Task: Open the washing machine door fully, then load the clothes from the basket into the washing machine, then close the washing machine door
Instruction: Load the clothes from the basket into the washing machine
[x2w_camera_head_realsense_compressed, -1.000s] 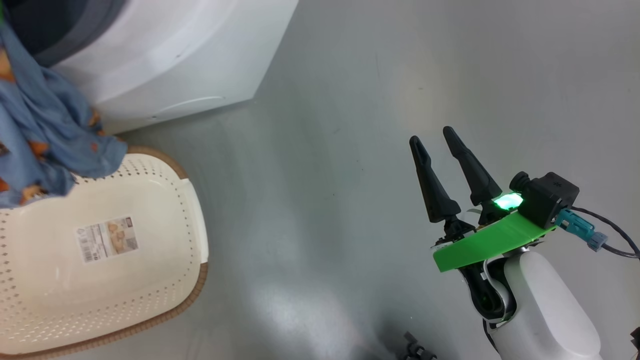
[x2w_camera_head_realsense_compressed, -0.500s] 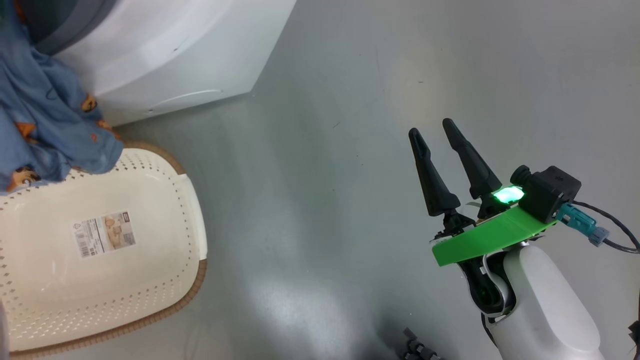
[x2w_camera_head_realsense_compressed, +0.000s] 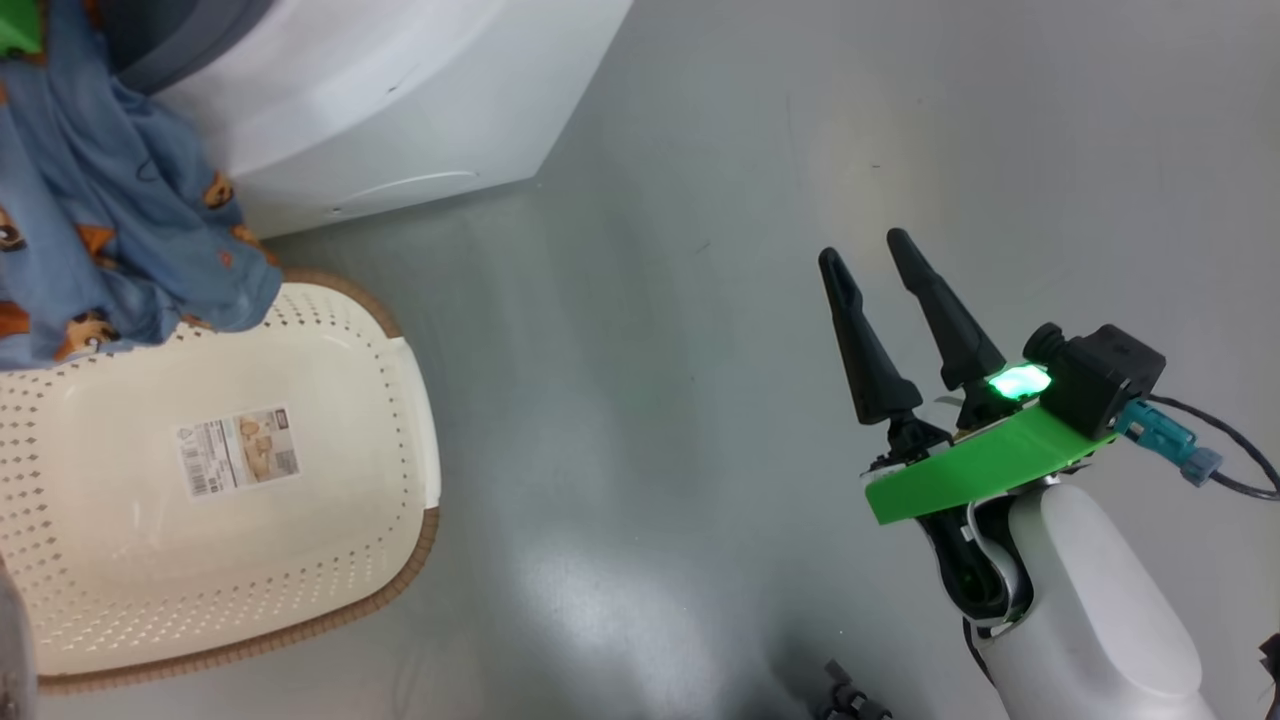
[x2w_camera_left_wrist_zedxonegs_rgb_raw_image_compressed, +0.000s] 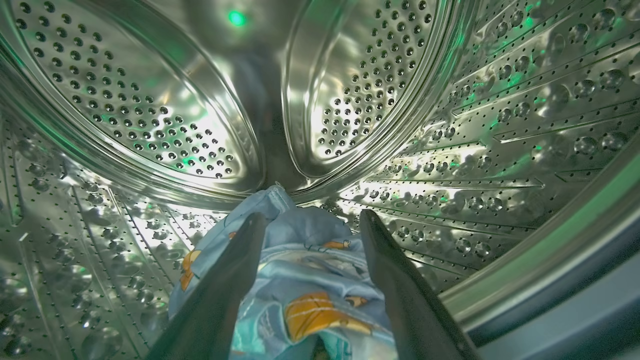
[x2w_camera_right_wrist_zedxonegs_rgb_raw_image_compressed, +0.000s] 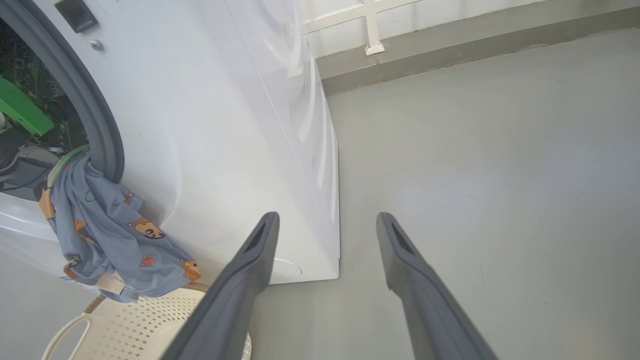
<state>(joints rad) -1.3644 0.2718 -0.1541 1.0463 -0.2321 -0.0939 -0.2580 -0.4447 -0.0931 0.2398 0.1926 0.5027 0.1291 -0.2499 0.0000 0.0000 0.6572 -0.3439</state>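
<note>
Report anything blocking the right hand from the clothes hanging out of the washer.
Nothing visible does: bare floor lies between the right hand and the clothes, which hang from the washing machine opening above the basket.

Right gripper (x2w_camera_head_realsense_compressed: 863, 248): two dark fingers spread wide, pointing up and slightly left in the head view. Green wrist plate (x2w_camera_head_realsense_compressed: 975, 470) tilted, wrist light (x2w_camera_head_realsense_compressed: 1018, 381) glowing green. White forearm (x2w_camera_head_realsense_compressed: 1090, 610) comes in from the lower right corner. Left gripper (x2w_camera_left_wrist_zedxonegs_rgb_raw_image_compressed: 312, 216): fingers parted, jaws standing wide, reaching straight forward.
</note>
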